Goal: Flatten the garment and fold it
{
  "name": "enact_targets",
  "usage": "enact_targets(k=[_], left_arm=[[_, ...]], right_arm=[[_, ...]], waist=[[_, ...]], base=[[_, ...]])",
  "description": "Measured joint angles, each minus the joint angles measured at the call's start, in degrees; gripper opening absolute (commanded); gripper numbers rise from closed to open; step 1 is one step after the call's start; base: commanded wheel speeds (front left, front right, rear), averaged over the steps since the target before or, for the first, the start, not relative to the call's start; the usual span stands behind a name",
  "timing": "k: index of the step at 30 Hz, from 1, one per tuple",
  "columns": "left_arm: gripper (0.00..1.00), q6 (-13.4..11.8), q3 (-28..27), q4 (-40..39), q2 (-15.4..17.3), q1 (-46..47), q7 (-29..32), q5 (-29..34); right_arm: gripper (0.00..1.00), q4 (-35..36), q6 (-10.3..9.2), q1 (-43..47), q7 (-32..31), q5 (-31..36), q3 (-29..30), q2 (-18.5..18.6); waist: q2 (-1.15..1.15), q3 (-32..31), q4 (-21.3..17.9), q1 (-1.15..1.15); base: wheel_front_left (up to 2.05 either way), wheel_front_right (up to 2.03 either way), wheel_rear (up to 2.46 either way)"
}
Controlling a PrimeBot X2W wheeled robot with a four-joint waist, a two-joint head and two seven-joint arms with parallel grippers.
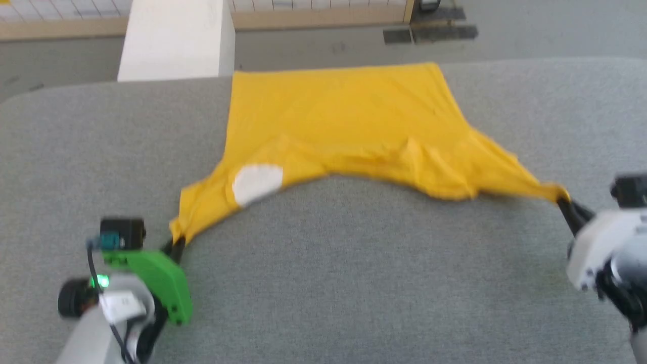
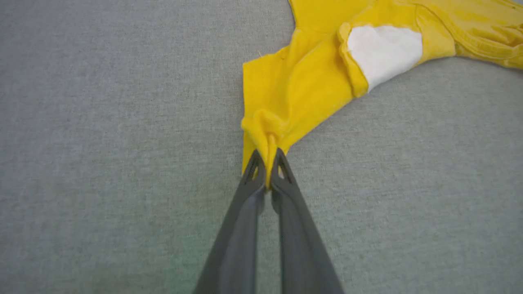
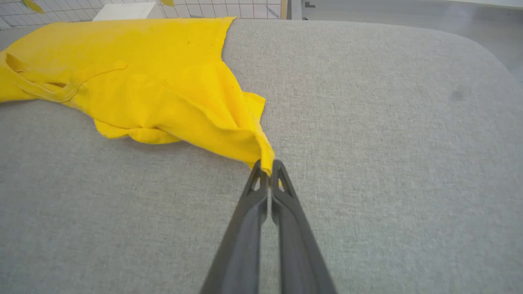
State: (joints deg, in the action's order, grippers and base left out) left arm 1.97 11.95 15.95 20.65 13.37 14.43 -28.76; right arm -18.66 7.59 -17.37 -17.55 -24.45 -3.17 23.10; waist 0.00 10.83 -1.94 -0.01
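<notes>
The left end effector (image 1: 178,244) and right end effector (image 1: 562,200) are clenching opposite ends of the garment (image 1: 343,121) on the worktop (image 1: 354,283); a white block (image 1: 177,40) is standing beyond.

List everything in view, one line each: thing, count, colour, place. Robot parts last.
garment: one, bright yellow with a white patch, spread on the table.
table: one, grey cloth top, under the garment.
block: one, white, beyond the table's far left.
floor: grey, beyond the table.
left gripper: one, dark fingers, lower left, shut on the garment's near left corner.
right gripper: one, dark fingers, right edge, shut on its near right corner.
</notes>
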Motion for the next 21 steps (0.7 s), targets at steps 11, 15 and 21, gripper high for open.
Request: enact_targets(k=[11, 15, 21], left_arm=[[0.0, -10.23, -2.98, -11.8, -0.96, -20.33, 2.94, -1.31], [0.0, -12.1, -3.74, -13.83, -1.42, -24.99, 4.19, -2.31], [0.0, -14.55, -4.33, -15.52, -1.26, -28.71, 5.73, -2.45]], right_arm=[[0.0, 15.14, 0.0, 23.92, -13.48, 7.35, 20.34, -16.38], [0.0, 20.3, 0.0, 28.04, -19.03, 9.14, 23.86, -19.52], [0.0, 21.18, 0.0, 31.16, -24.57, 10.09, 28.13, -20.29]], waist=[[0.0, -6.31, -0.17, 0.0], [0.0, -6.59, -0.38, 0.0], [0.0, -6.74, -0.21, 0.0]], base=[[0.0, 0.0, 0.0], [0.0, 0.0, 0.0], [0.0, 0.0, 0.0]])
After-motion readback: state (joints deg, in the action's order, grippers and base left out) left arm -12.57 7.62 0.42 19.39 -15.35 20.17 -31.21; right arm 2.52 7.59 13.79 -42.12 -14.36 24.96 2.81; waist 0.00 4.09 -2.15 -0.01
